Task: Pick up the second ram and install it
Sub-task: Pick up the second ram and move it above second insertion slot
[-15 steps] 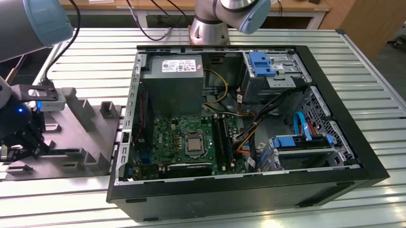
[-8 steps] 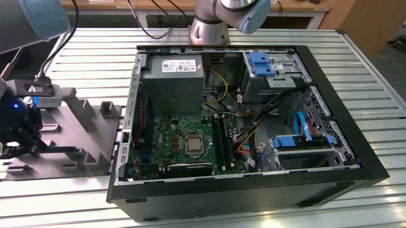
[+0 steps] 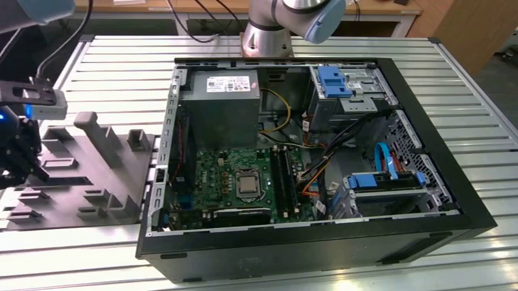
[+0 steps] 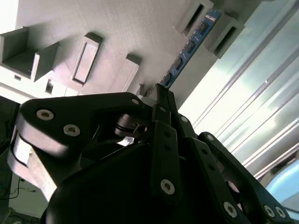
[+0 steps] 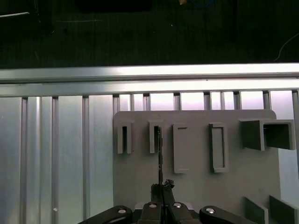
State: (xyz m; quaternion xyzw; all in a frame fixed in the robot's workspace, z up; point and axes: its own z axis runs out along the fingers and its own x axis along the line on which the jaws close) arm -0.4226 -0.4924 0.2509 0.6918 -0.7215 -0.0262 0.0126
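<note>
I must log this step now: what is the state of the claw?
Claw: closed on the second ram, whose far end is clear of the slots of the grey holder.

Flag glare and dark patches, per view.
Exterior view: even light, with shadow inside the computer case. Second wrist view: glare washes out the table; the gripper, shut on the second ram, is backlit and dark. First wrist view: glare along the table's edge, black beyond it.

The second ram (image 4: 189,46) is held above the fixture (image 3: 97,182), exterior view's left of the case (image 3: 324,248).
</note>
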